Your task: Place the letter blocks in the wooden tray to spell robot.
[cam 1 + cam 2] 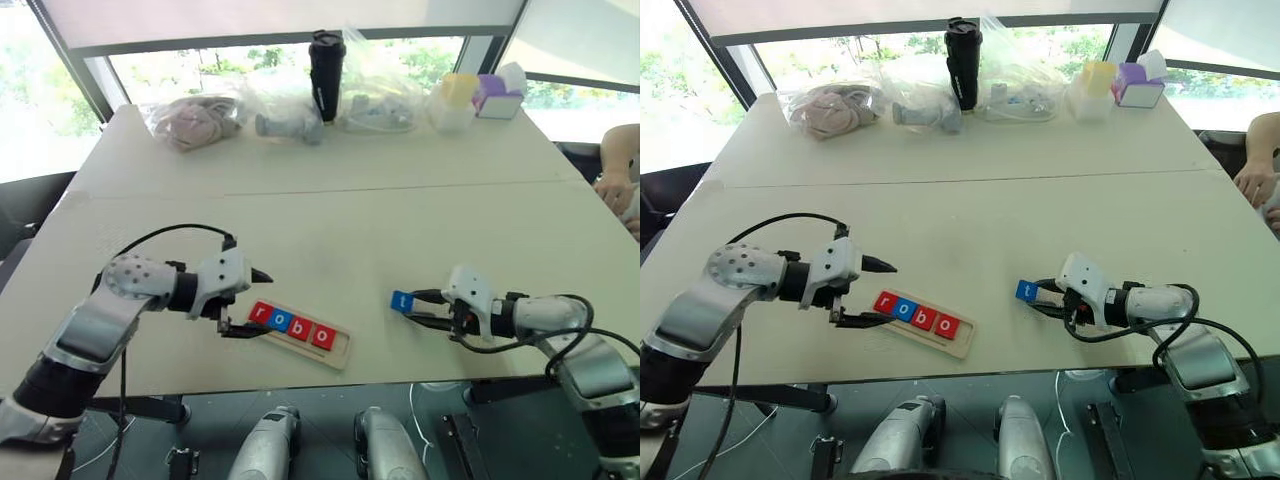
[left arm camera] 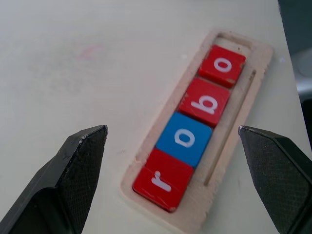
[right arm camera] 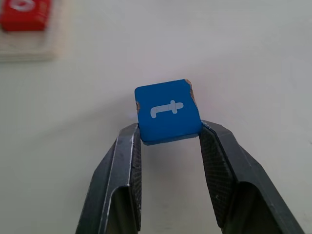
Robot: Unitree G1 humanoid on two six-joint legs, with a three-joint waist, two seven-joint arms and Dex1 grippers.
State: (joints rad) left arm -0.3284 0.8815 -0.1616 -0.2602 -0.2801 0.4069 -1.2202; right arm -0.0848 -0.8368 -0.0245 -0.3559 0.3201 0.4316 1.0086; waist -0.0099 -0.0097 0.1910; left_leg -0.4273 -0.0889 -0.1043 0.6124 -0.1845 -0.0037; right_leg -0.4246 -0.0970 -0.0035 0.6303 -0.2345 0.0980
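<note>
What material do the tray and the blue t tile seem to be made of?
Tray: looks like pale unpainted wood, matte, with a routed recess and a thin groove along one side.

Blue t tile: probably wood under glossy blue paint. Its chipped corners show a light brown core, and the letter is white. Painted fibreboard cannot be ruled out. The right gripper pinches it.

The wooden tray (image 3: 29, 46) and its last red tile (image 3: 24, 13) are cut off at the edge.
</note>
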